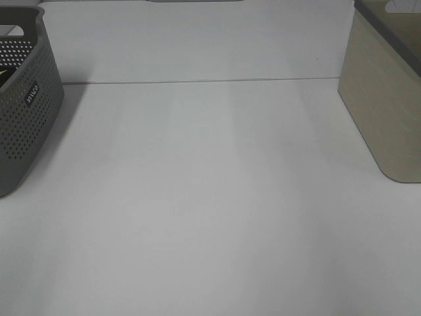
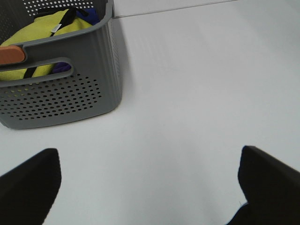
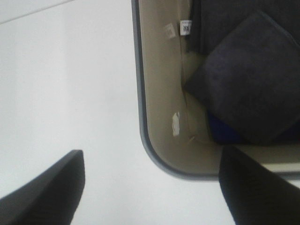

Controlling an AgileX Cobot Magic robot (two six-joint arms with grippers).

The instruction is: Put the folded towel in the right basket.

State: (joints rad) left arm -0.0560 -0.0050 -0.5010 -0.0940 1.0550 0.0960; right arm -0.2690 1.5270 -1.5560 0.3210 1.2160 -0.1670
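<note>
Folded towel (image 3: 251,77), dark navy cloth, lies inside the beige plastic basket with the grey rim (image 3: 159,98), as the right wrist view shows; it rests on the basket floor near one rounded corner, and a blue cloth lies partly beneath it.

Taken left to right in the exterior high view: a grey perforated plastic basket (image 1: 26,112) stands at the left edge of the white bench (image 1: 210,197), partly cut off by the frame. The middle of the bench carries nothing that shows. The beige basket (image 1: 385,105) stands at the right edge, also cut off. Neither arm appears in this view.

Left wrist view: the grey basket (image 2: 70,93) holds bright yellow fabric (image 2: 42,33) with dark blue and black cloth beside it; an orange object (image 2: 11,55) shows at the handle slot. The left hand (image 2: 150,187) hangs over bare bench beside this basket, its two dark fingers (image 2: 30,185) spread wide, grasping nothing.

Right wrist view: the right hand (image 3: 154,187) sits above the beige basket's corner and the bench beside it, fingers (image 3: 255,187) likewise spread apart and released, clear of the towel.
</note>
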